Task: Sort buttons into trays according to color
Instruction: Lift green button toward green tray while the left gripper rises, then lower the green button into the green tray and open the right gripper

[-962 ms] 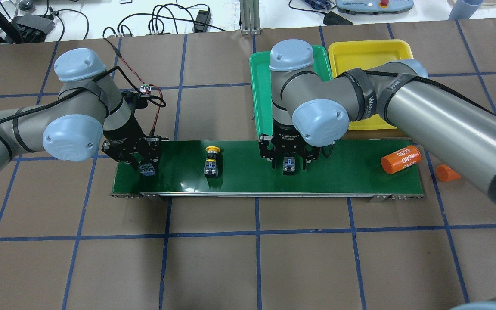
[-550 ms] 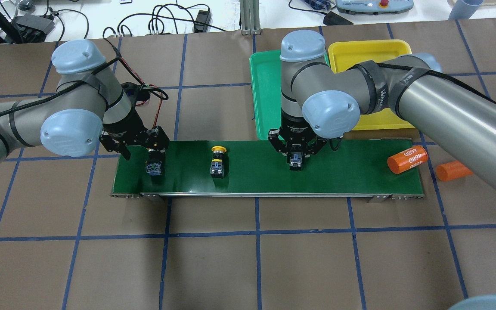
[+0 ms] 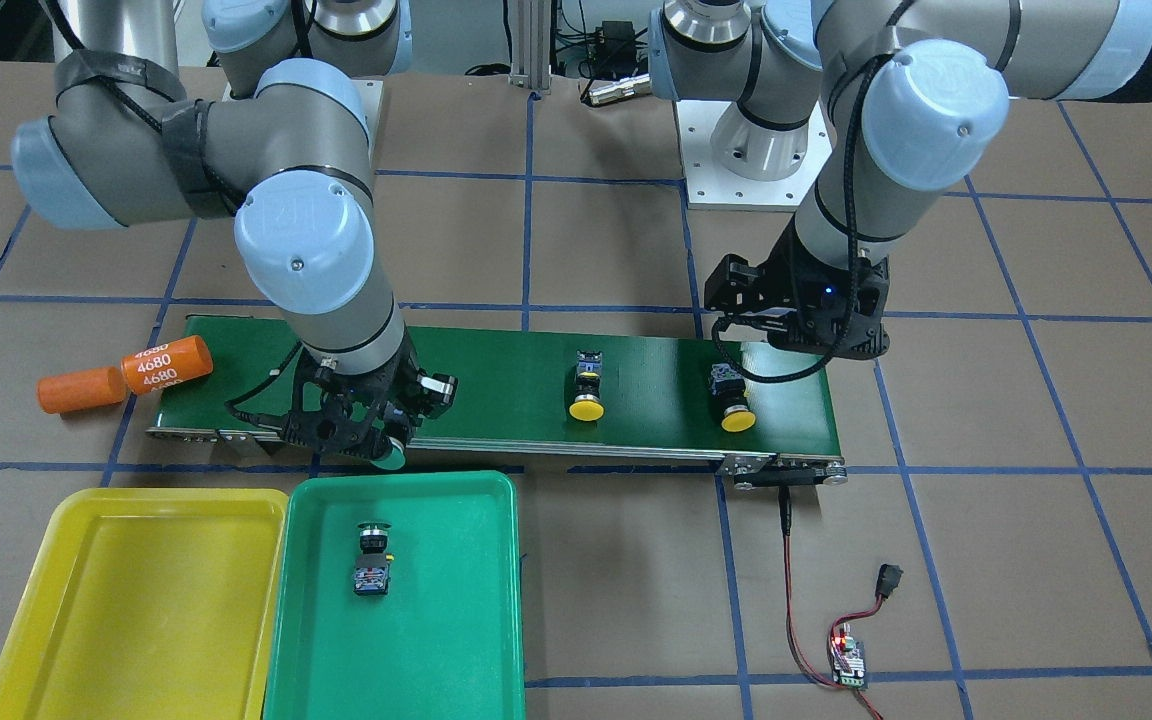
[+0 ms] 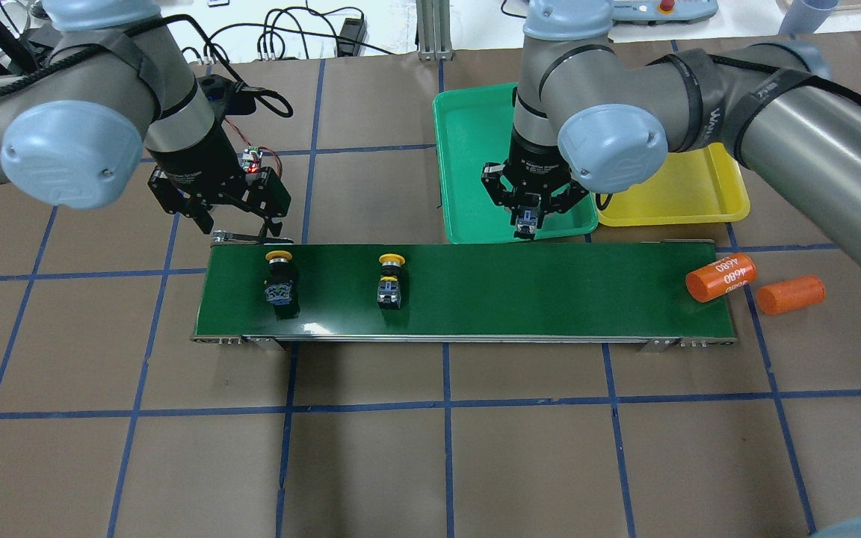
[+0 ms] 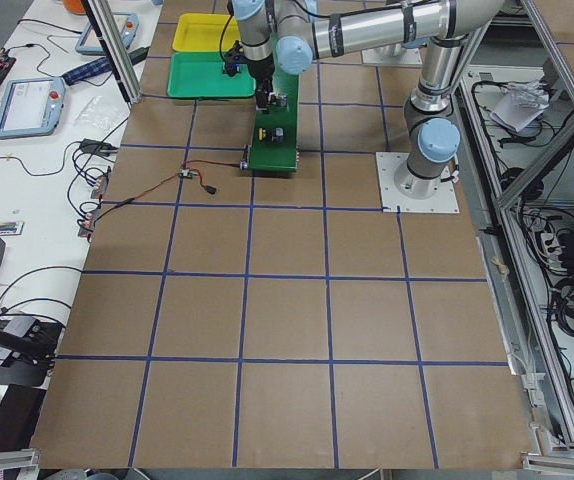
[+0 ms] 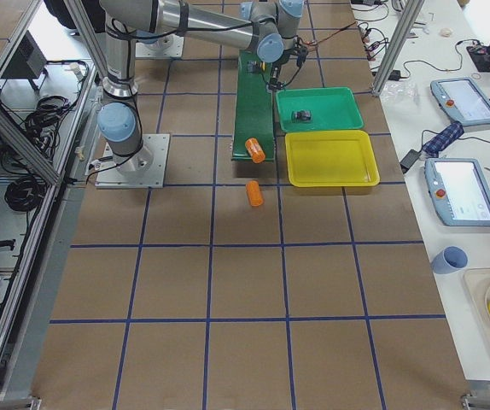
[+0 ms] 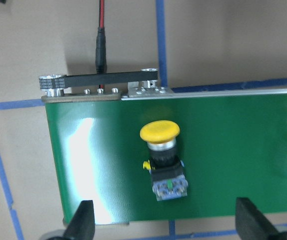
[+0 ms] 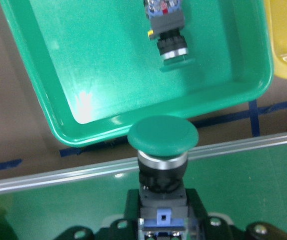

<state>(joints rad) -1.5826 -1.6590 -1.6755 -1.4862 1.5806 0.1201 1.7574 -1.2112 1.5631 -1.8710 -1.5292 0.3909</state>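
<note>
My right gripper (image 4: 528,218) is shut on a green-capped button (image 8: 162,145), held above the belt's far edge just short of the green tray (image 4: 468,164). It also shows in the front view (image 3: 376,440). A second green button (image 3: 373,560) lies on its side in that tray. The yellow tray (image 4: 684,194) beside it holds nothing. Two yellow-capped buttons (image 4: 279,276) (image 4: 391,278) lie on the dark-green belt. My left gripper (image 4: 240,224) is open and empty, raised over the belt's far left edge; the left yellow button (image 7: 163,155) lies below and between its fingers.
The dark-green conveyor belt (image 4: 550,291) runs across the table. An orange cylinder marked 4680 (image 4: 720,276) sits at its right end, another (image 4: 791,294) just off it. A small circuit board with red-black wires (image 3: 848,655) lies beyond the belt's left end.
My right gripper has lifted the green button off the belt and carried it toward the green tray. My left gripper has risen and drawn back from the left yellow button. Belt items drifted right.
</note>
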